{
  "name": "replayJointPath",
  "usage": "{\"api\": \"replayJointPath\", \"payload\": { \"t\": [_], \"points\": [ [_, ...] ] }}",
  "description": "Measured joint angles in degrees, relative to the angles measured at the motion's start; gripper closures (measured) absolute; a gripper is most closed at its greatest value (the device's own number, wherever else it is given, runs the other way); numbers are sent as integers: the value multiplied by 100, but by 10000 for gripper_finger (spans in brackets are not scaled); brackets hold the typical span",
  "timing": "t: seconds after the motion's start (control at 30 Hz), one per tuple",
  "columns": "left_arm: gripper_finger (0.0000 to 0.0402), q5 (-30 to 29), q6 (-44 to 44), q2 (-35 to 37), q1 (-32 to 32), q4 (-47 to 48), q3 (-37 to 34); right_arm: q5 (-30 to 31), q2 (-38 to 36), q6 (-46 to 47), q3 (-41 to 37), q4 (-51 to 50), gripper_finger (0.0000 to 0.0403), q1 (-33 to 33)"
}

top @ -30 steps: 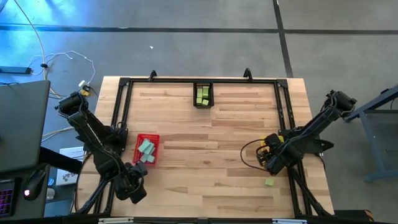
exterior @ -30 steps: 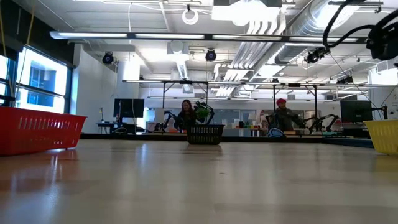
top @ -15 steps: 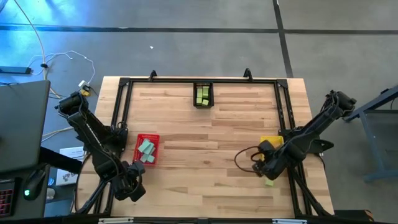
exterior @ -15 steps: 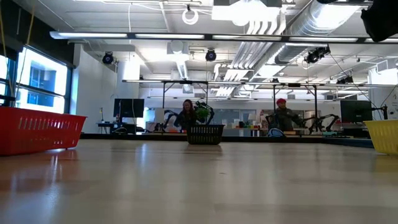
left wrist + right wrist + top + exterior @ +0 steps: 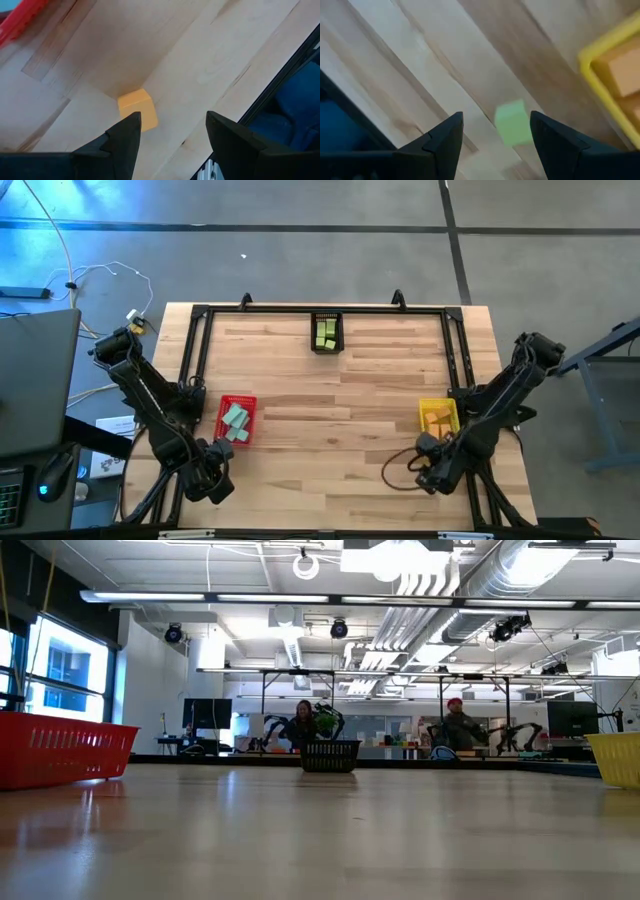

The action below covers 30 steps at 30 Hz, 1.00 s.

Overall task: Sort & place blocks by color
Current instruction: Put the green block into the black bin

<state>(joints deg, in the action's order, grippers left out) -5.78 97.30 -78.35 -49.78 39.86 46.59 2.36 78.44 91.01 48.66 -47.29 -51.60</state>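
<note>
Here, nearest the front edge of the pale wooden plank table (image 5: 330, 430), the right gripper (image 5: 492, 145) hangs low over a small lime green cube (image 5: 513, 123), its two dark fingers spread wide and empty, the cube lying on the wood apart from both of them and just beside the yellow plastic bin (image 5: 438, 416) that holds orange blocks (image 5: 436, 420); the risk, as I judge it, is that the cube lies off-centre in the gap, closer to one finger than the other, so a closing finger could nudge it aside rather than trap it, or knock it against the yellow wall; the right arm reaches down from its base at the table's right side, folded sharply so the wrist points down at the table, with a loop of dark cable trailing on the wood; the left gripper (image 5: 170, 132) waits at the near left corner, likewise parted and holding nothing, above a small orange cube (image 5: 138, 108) resting on the table; a little farther in, the red plastic basket (image 5: 236, 420) holds mint-teal blocks (image 5: 234, 418); farthest, at the back edge, the black mesh bin (image 5: 327, 333) holds lime green blocks (image 5: 325, 335), where the loose green cube presumably belongs.
</note>
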Motion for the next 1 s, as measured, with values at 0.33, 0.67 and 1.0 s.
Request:
{"api": "replayJointPath", "payload": {
  "t": [0.33, 0.67, 1.0],
  "points": [
    [190, 2, 4, 0, 0, -4, 0, -490, 639, -3, 0, -4, 188, -405],
    [190, 2, 7, 0, 0, -2, 0, -411, 1056, -3, -2, 7, 188, -408],
    [190, 4, -31, 0, 0, -2, 0, -630, 1534, 106, -2, 248, 261, -406]
  ]
}}
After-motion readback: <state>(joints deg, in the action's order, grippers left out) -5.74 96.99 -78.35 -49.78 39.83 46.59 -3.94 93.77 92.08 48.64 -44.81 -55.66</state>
